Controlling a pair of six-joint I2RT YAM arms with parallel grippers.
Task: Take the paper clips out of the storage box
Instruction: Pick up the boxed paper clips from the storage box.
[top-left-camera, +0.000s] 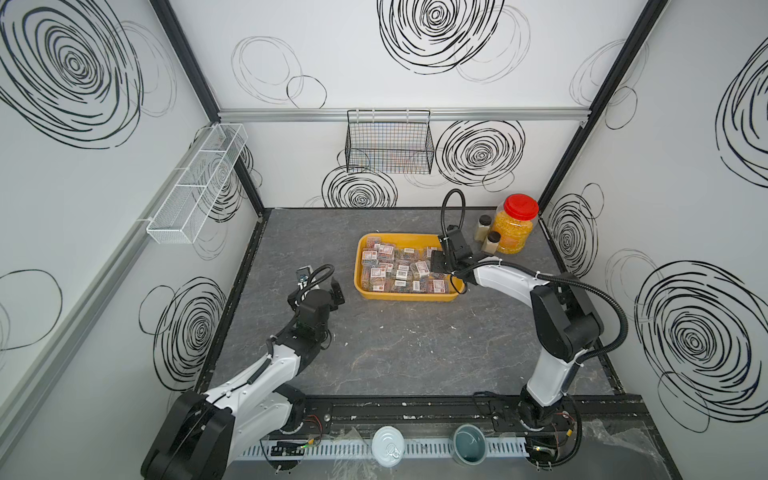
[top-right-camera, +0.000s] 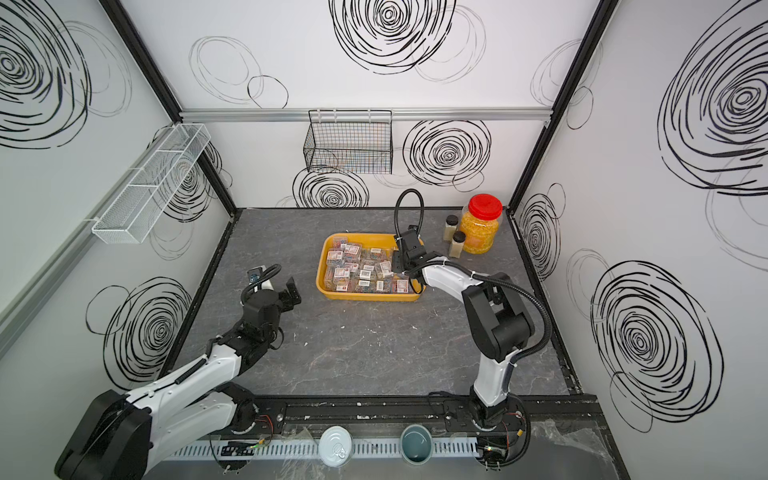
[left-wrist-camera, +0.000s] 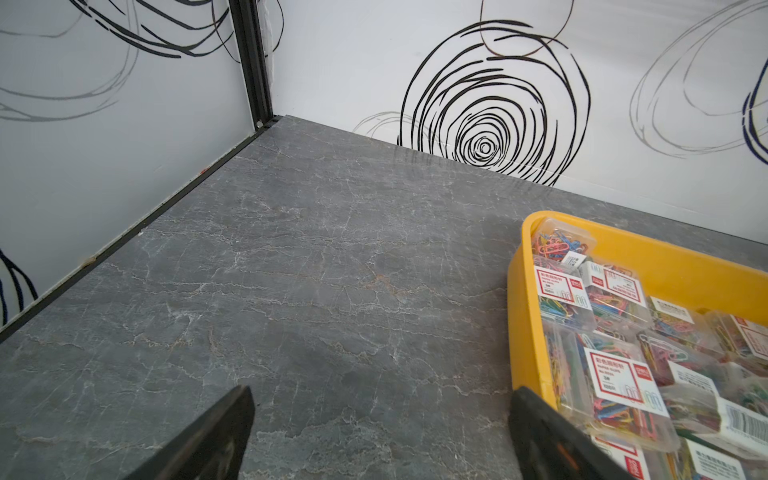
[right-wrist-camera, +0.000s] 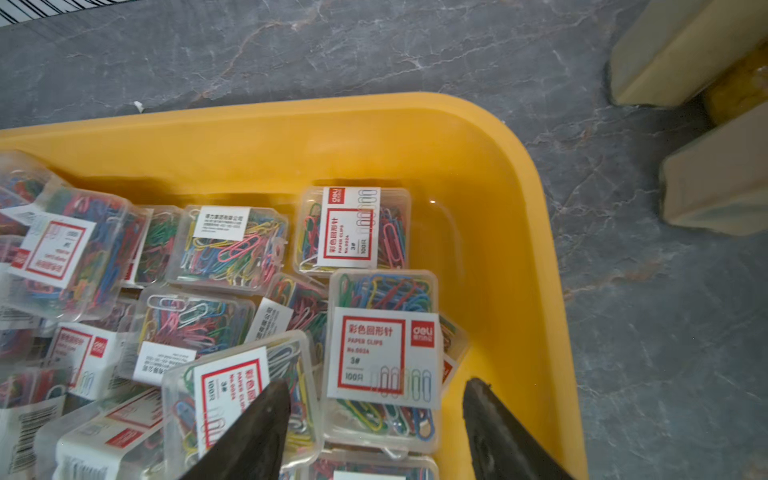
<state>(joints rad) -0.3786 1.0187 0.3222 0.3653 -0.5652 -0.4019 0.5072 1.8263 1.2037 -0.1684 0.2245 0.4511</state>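
While no case lies out on the counter (top-left-camera: 374, 357), the task looks barely begun. Paper clips (top-left-camera: 399, 268) crowd the storage box (top-left-camera: 409, 296), 1 o'clock of centre. Right hand (right-wrist-camera: 376, 384) is parted, gripping nothing, over the box's 3 o'clock end. Left hand (top-left-camera: 321, 283) is wide open and empty, off its 9 o'clock side.

paper clips (right-wrist-camera: 384, 357) label | "deli" | "PAPER CLIPS" | "3#" (Chinese too)

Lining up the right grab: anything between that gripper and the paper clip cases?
Nothing visible does. The right gripper hangs open directly over a labelled case near the tray corner. One finger overlaps a tilted neighbouring case, which it might catch.
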